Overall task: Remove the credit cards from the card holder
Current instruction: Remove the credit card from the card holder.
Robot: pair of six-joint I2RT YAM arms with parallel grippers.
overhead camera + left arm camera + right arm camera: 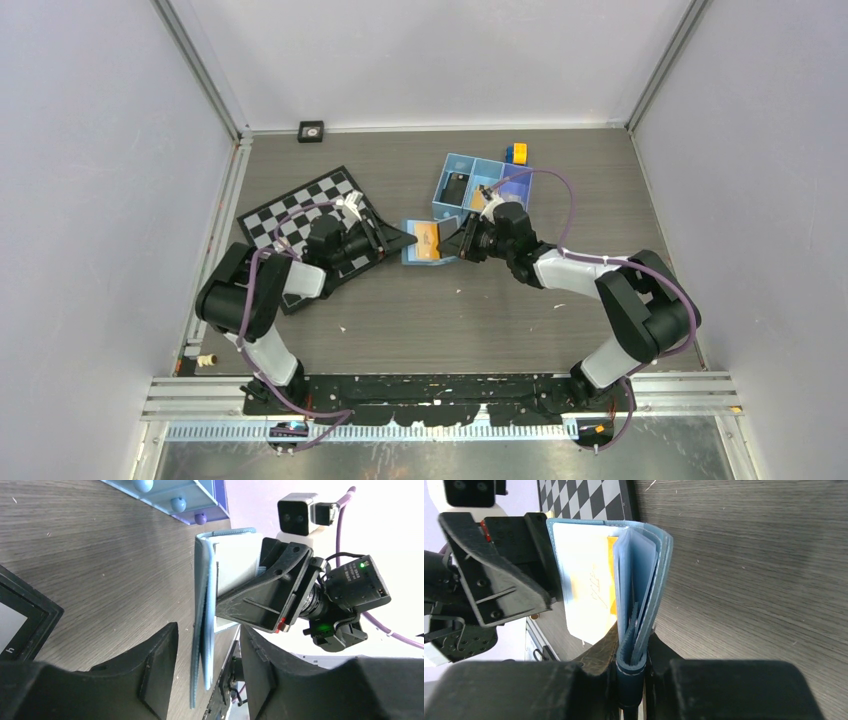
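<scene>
**benchrat:** Going left to right. The checkerboard mat [300,215] sits off to the left and isn't part of this. The left gripper [207,635] has its fingers spread, one on each side of the card holder's [410,250] near edge. Its wrist view shows a gap on both sides, so it's straddling the holder, not pinching it. The holder is mid-table between the two arms, just in front of the blue tray [475,160], partly open with its leaves fanned.

**yam_fan:** And the right side? Any cards showing?

**benchrat:** The right gripper [631,645] is pressed tight on the opposite edge of the holder, so that arm is doing the holding. The orange-tan card [612,575] sits in an inner pocket with one long edge showing. I can't spot the black or grey card in the holder. There's something dark in the tray's left compartment, but it's too small to call.

**yam_fan:** So which step is this?

**benchrat:** My guess is it's lining up to grip the holder itself, so the right gripper can let go. For the next move, the left fingers need to land on the holder's near edge. Then they close on the holder as the right gripper opens.
</scene>
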